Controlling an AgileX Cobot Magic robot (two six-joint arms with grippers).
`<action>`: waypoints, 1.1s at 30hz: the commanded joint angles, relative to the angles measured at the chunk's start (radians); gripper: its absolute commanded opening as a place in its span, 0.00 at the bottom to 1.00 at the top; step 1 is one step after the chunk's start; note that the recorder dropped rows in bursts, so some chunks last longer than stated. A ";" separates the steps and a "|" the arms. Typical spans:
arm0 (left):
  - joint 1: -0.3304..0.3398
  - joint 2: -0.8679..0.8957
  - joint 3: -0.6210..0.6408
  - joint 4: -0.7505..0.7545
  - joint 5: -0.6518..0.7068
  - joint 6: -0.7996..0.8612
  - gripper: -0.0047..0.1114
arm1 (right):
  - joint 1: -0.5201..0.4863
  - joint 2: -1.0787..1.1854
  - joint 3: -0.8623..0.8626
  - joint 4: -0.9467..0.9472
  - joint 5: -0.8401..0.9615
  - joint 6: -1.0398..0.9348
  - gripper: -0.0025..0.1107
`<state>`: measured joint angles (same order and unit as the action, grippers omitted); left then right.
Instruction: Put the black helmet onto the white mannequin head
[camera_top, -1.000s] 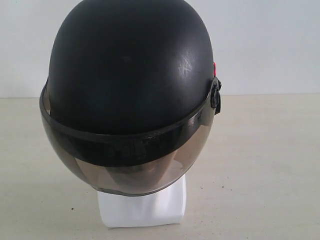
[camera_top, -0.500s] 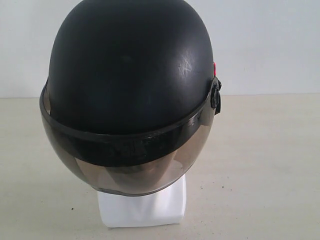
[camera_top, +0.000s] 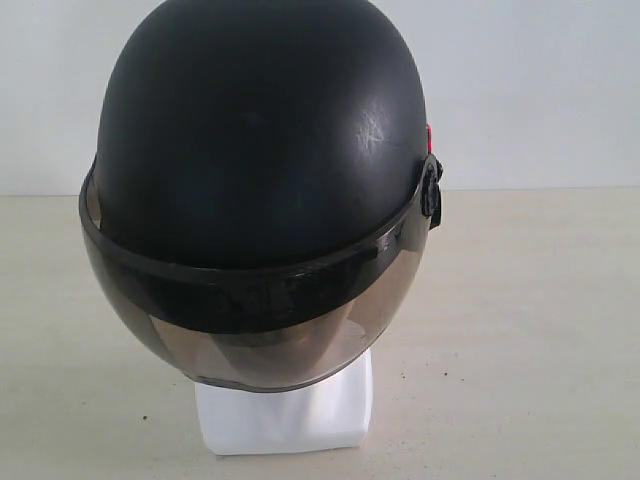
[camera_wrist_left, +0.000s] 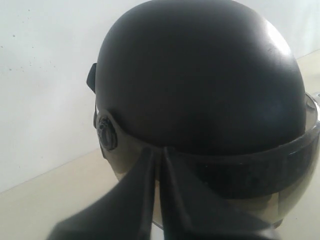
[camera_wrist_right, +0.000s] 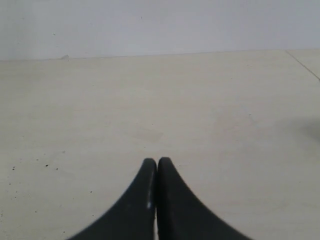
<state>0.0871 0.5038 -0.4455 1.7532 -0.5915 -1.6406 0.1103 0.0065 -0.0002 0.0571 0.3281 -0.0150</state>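
Exterior view: I see the black helmet (camera_top: 260, 150) seated on the white mannequin head (camera_top: 285, 415), only the base showing below the visor (camera_top: 250, 340). Left gripper (camera_wrist_left: 159, 155): jaws pressed together, empty, close to the helmet rim; contact possibly, unconfirmed. Right gripper (camera_wrist_right: 157, 165): jaws closed, empty, above the table (camera_wrist_right: 225, 110).

helmet (camera_top: 260, 150) on mannequin head (camera_top: 285, 418) | mannequin head on table (camera_top: 520, 330) | wall (camera_top: 540, 90) behind table

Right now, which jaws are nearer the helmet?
The left jaws: the black helmet looms just past them, while the right jaws face only table.
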 joint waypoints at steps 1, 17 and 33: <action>0.002 -0.009 0.008 -0.009 -0.003 -0.007 0.08 | 0.005 -0.007 0.000 -0.003 0.003 0.007 0.02; 0.002 -0.009 0.008 -0.009 -0.003 -0.007 0.08 | 0.030 -0.007 0.000 -0.003 0.009 0.008 0.02; 0.002 -0.009 0.008 -0.009 -0.003 -0.007 0.08 | 0.029 -0.007 0.000 -0.003 0.007 0.008 0.02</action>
<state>0.0871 0.5038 -0.4455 1.7532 -0.5915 -1.6406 0.1394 0.0065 -0.0002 0.0588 0.3384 -0.0079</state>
